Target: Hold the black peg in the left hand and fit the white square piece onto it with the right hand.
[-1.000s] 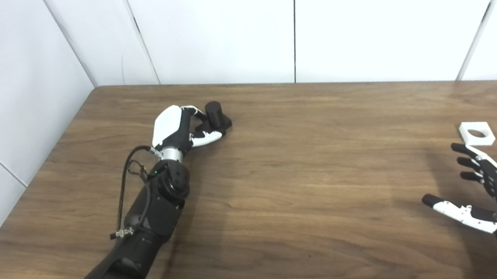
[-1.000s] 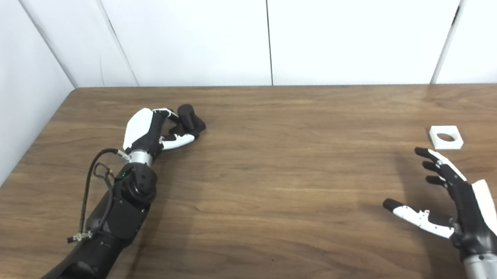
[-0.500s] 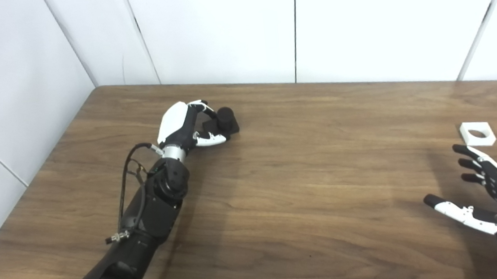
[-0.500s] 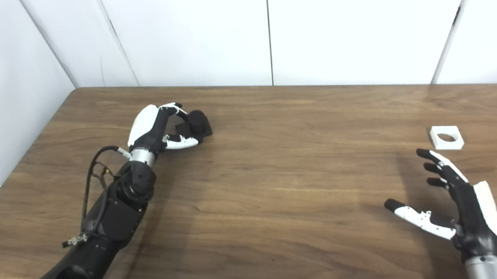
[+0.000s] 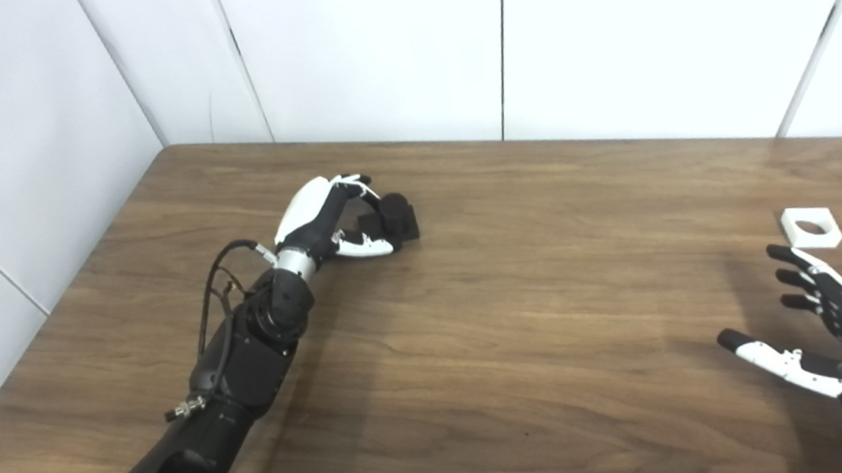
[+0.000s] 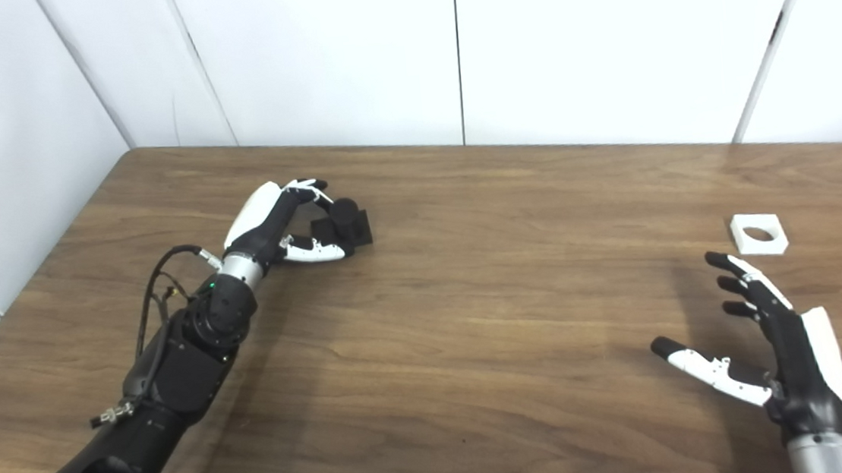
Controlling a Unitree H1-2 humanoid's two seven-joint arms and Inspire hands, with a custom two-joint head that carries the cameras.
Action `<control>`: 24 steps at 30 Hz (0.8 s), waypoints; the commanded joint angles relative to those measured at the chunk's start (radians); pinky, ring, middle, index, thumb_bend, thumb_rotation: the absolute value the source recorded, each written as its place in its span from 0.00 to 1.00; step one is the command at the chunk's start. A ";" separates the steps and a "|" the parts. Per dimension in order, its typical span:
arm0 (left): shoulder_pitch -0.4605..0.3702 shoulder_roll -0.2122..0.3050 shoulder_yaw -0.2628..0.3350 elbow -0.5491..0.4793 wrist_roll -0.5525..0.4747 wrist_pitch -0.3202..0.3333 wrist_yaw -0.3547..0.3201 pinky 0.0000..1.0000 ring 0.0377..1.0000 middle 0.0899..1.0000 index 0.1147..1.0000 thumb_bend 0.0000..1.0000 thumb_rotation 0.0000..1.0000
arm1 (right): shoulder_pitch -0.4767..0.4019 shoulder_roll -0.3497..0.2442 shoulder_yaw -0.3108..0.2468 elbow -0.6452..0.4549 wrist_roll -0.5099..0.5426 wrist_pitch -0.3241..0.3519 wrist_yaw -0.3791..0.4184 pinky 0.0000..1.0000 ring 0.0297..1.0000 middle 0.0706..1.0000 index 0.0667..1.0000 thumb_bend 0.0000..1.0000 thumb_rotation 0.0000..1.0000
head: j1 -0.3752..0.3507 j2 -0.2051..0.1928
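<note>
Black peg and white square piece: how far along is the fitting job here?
Early. In hand: the left hand is closed around the black peg, low over the table. Left: the white square piece lies untouched near the right edge; the right hand, open, sits short of it. Grasping and fitting remain.

A black peg [image 5: 396,218] is sitting in the black-and-white left hand [image 5: 316,219], a white square [image 5: 811,226] is lying on the brown wood-grain table [image 5: 520,319], and the right hand [image 5: 837,330] is showing black and white.
</note>
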 commanded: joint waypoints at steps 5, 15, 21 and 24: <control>0.004 0.014 -0.024 -0.033 -0.025 -0.073 -0.076 0.98 0.96 0.88 0.43 0.52 0.08 | -0.027 0.004 -0.002 -0.035 -0.009 -0.005 -0.009 0.76 0.84 0.89 0.82 0.71 0.33 | -0.009 0.003; 0.017 0.033 -0.044 -0.078 -0.117 -0.160 -0.227 0.85 0.94 0.89 0.43 0.51 0.08 | -0.029 0.011 -0.003 -0.041 -0.017 0.006 -0.011 0.74 0.83 0.88 0.82 0.72 0.33 | -0.016 0.006; 0.029 0.031 -0.044 -0.111 -0.141 -0.179 -0.273 0.85 0.94 0.88 0.43 0.51 0.07 | -0.029 0.014 -0.002 -0.049 -0.016 0.019 -0.006 0.74 0.83 0.89 0.82 0.71 0.33 | -0.023 0.007; 0.036 0.027 -0.042 -0.122 -0.154 -0.186 -0.294 0.87 0.95 0.88 0.43 0.52 0.07 | -0.030 0.015 -0.001 -0.049 -0.018 0.018 -0.008 0.74 0.83 0.89 0.82 0.72 0.33 | -0.028 0.009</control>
